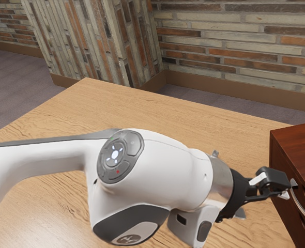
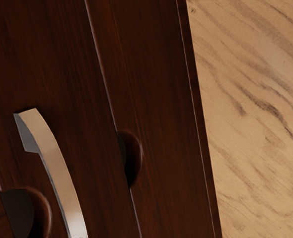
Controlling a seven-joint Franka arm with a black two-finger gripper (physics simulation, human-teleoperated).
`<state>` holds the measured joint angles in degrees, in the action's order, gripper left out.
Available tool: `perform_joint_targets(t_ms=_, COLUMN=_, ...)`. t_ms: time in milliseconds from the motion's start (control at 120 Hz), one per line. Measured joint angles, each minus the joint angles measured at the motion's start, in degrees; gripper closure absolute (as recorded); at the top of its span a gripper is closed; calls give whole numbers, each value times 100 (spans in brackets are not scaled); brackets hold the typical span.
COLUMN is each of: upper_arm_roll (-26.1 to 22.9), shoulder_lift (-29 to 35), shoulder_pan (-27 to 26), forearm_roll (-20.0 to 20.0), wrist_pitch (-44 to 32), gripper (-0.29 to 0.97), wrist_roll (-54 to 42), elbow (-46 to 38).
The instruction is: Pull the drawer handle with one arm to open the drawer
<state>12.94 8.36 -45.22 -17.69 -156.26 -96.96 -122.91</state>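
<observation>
A dark red-brown wooden cabinet [image 1: 296, 150] stands at the exterior view's right edge of the table. Its drawer front [image 2: 151, 99] carries a curved silver handle [image 1: 303, 205], seen close up as handle [image 2: 47, 163] in the wrist view. My black gripper [image 1: 277, 187] sits right in front of the handle's upper end, level with the drawer front. Its fingers stand apart with nothing held between them. The drawer front looks flush with the cabinet face.
The light wooden table [image 1: 142, 108] stretches behind and beside my arm, and table wood [image 2: 256, 124] runs beside the cabinet's edge. Brick walls stand behind the table. My large white wrist [image 1: 157, 181] covers the near tabletop.
</observation>
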Motion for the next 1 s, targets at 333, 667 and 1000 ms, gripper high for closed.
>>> perform_joint_targets(t_ms=333, upper_arm_roll=68, shoulder_lift=-82, shoulder_pan=-2, forearm_roll=594, wrist_pitch=-266, gripper=0, wrist_roll=-156, elbow=2)
perform_joint_targets(t_ms=667, upper_arm_roll=137, shoulder_lift=-322, shoulder_pan=14, forearm_roll=1550, wrist_pitch=-417, gripper=0, wrist_roll=-227, elbow=34)
perform_joint_targets(t_ms=1000, upper_arm_roll=145, shoulder_lift=-712, shoulder_pan=17, forearm_roll=1895, wrist_pitch=-489, gripper=0, wrist_roll=-257, elbow=324)
